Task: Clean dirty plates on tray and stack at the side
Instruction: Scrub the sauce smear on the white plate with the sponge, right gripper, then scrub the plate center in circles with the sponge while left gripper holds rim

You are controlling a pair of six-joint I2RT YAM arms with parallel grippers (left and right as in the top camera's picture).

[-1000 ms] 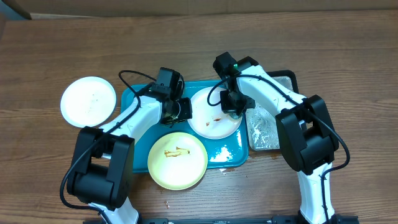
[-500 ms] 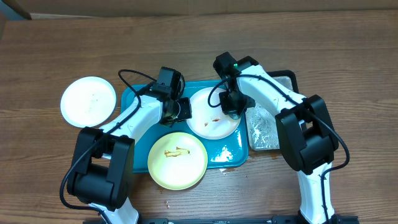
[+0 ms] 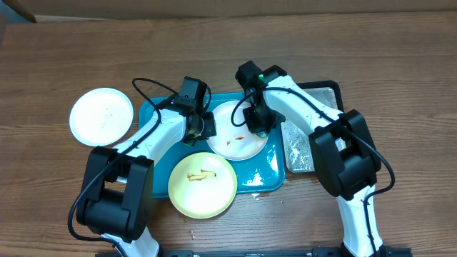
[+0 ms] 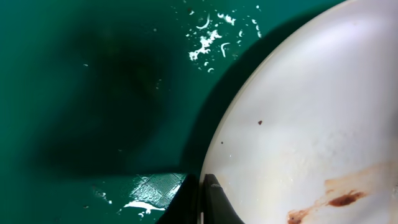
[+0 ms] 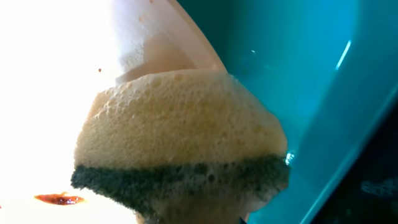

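Mid-scrub on the smeared white plate [image 3: 239, 139] at the middle of the tray [image 3: 268, 177], brown streaks not yet wiped off. Nipped at its rim, apparently, by the tightly closed left gripper [image 3: 203, 127]; rubbed with the soapy sponge [image 5: 180, 143] squeezed in the right gripper [image 3: 255, 123]. Roughly a third done, by the look: one clean-looking white plate [image 3: 101, 116] parked off the tray's left end. Left to wash afterwards: the food-crusted yellow-green plate [image 3: 203, 184] overhanging the tray's near edge.

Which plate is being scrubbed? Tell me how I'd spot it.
Find the teal tray mid-table. The plate lies at its middle, under the sponge in the right gripper. It is the tray's only white one, brown-smeared; the yellow-green plate is in front, the other white plate off the tray.
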